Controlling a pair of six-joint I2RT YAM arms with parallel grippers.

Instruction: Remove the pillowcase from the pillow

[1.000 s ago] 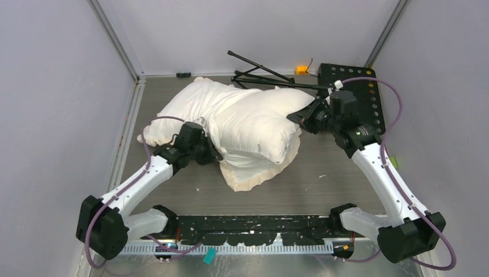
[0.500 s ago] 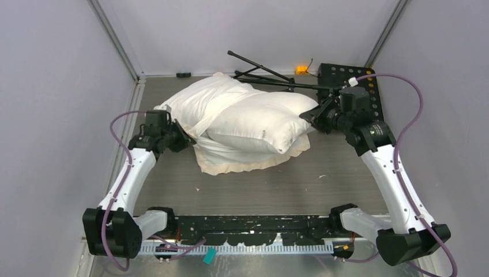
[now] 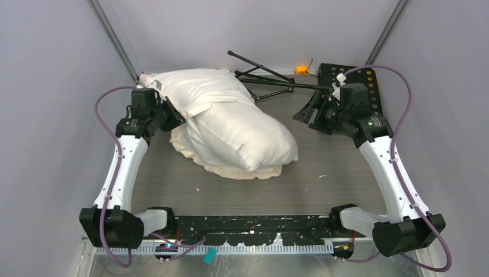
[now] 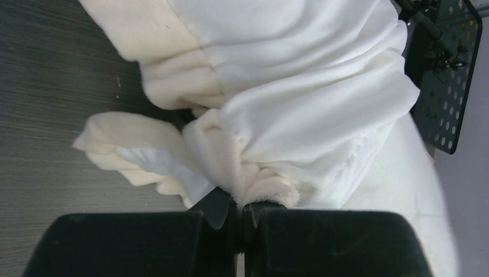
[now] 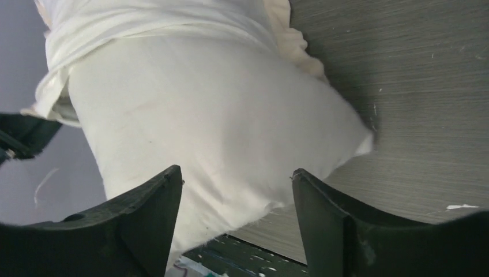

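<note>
The plump off-white pillow (image 3: 248,135) lies slantwise mid-table, its far-left end still under the cream-white pillowcase (image 3: 193,89). The pillowcase's ruffled frill (image 3: 230,171) shows beneath the pillow. My left gripper (image 3: 168,115) is at the back left, shut on a bunched fold of the pillowcase (image 4: 300,104); its jaws (image 4: 242,205) pinch the fabric tight. My right gripper (image 3: 308,112) stands open to the right of the pillow, apart from it. In the right wrist view the pillow (image 5: 219,115) lies beyond the spread fingers (image 5: 167,193), with nothing between them.
A black folded tripod (image 3: 265,75) lies at the back, right of the pillowcase. A black perforated plate (image 3: 360,78) and a small orange object (image 3: 301,70) sit at the back right. Enclosure walls stand close on both sides. A black rail (image 3: 259,222) runs along the near edge.
My left arm has swung back and left, dragging the pillowcase with it. My right gripper has let go of the pillow's corner and opened; the pillow has slid out further and dropped onto the table.
</note>
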